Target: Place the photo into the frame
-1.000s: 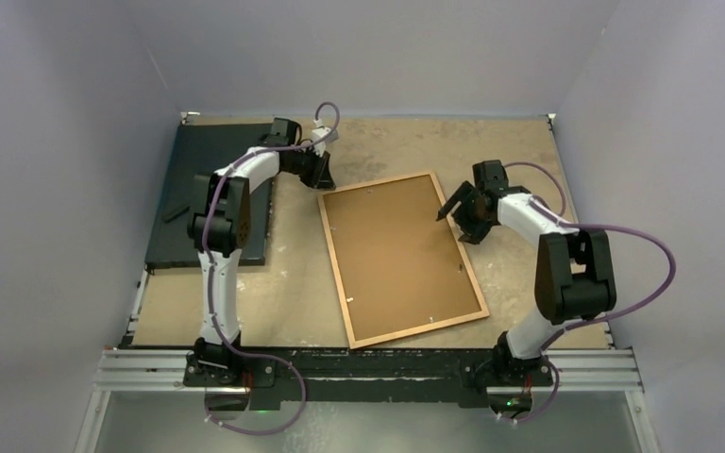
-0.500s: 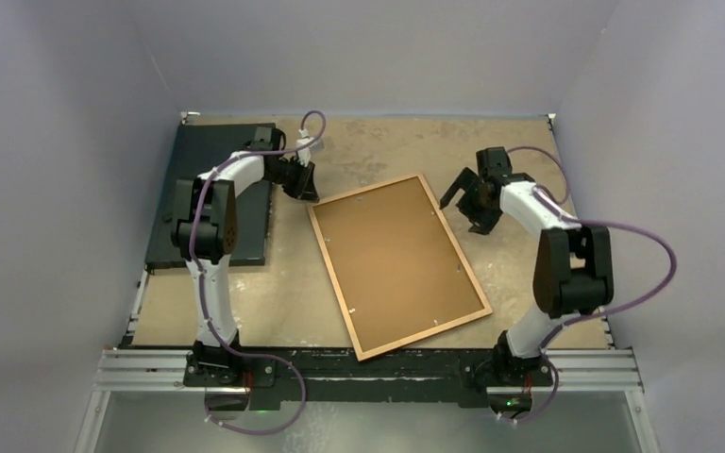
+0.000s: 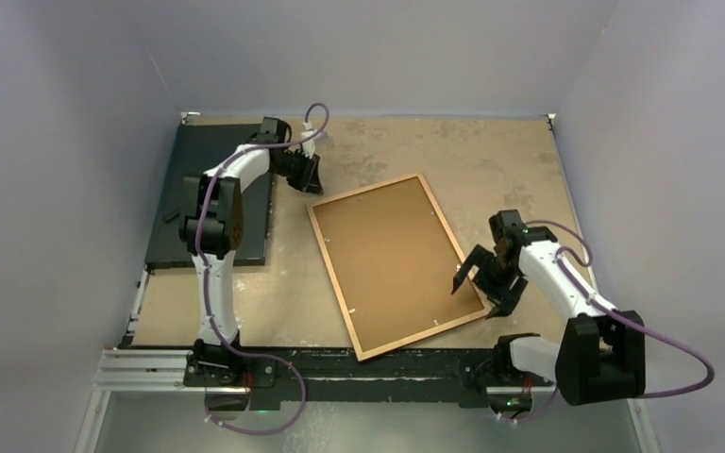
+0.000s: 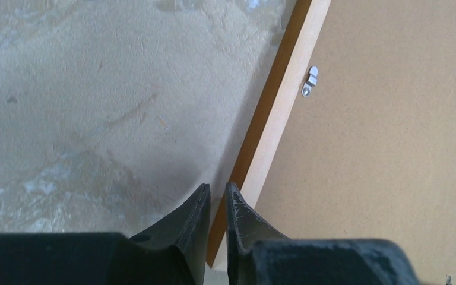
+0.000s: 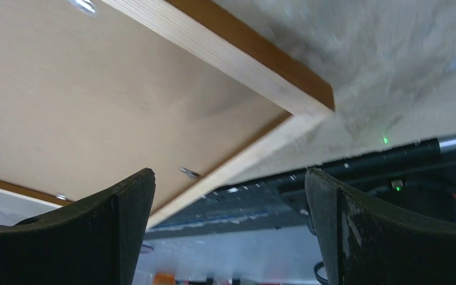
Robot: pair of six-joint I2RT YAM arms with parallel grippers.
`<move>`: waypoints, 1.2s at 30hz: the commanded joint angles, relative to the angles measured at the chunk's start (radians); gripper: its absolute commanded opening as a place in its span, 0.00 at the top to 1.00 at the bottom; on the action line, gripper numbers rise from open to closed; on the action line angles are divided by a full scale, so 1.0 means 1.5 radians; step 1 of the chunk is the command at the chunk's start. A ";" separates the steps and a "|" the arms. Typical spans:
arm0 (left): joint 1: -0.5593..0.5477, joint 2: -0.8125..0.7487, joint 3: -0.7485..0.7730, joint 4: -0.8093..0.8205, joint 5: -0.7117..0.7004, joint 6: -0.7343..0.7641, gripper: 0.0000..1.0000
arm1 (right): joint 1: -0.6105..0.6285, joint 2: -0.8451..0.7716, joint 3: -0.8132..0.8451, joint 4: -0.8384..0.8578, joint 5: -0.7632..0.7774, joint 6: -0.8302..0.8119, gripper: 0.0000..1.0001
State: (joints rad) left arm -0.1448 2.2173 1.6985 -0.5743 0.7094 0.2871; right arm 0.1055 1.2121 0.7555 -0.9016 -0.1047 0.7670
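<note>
1. Left gripper: fingers nearly together with a thin slit and nothing between them. The tips sit just outside the frame's short far edge, near its far-left corner.
2. Right gripper: fingers wide apart and empty, over the diagonally opposite near-right corner.
3. Frame: lies back-up with the backing board seated. Its long axis runs away from the bases, far end leaning left.
4. Photo: not in view.

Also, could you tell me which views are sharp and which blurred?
Top external: sharp, evenly lit. Left wrist: the frame crisp, a soft shadow on the table beside it. Right wrist: background smeared, the right end effector close and fairly sharp.
</note>
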 commanded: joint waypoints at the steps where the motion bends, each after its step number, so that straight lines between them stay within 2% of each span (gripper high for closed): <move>1: -0.014 0.028 0.048 -0.003 0.004 -0.010 0.86 | -0.002 -0.044 -0.058 -0.072 -0.037 0.010 0.01; 6: -0.016 0.044 0.054 0.002 -0.001 -0.013 0.86 | -0.001 -0.074 -0.117 -0.016 -0.043 0.038 0.01; 10: -0.020 0.057 0.055 0.011 -0.002 -0.021 0.87 | -0.001 -0.086 -0.173 0.143 -0.078 0.086 0.01; 14: -0.022 0.062 0.048 -0.012 0.001 -0.009 0.90 | -0.001 -0.033 -0.191 0.288 -0.123 0.126 0.01; 17: -0.023 0.051 0.019 -0.029 -0.003 0.013 0.92 | -0.002 0.020 -0.143 0.345 -0.117 0.146 0.01; 24: -0.022 -0.005 -0.084 -0.063 0.001 0.055 0.94 | -0.027 0.176 0.048 0.412 -0.086 0.116 0.01; 30: -0.030 -0.041 -0.169 -0.070 0.003 0.075 0.94 | -0.069 0.270 0.132 0.451 -0.069 0.101 0.01; 36: -0.060 -0.036 -0.181 -0.047 0.007 0.050 0.94 | -0.112 0.329 0.199 0.479 -0.065 0.098 0.01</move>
State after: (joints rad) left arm -0.1467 2.1181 1.4799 -0.5404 0.6598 0.3843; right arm -0.0624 1.6646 0.9722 -0.3241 -0.1436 0.8967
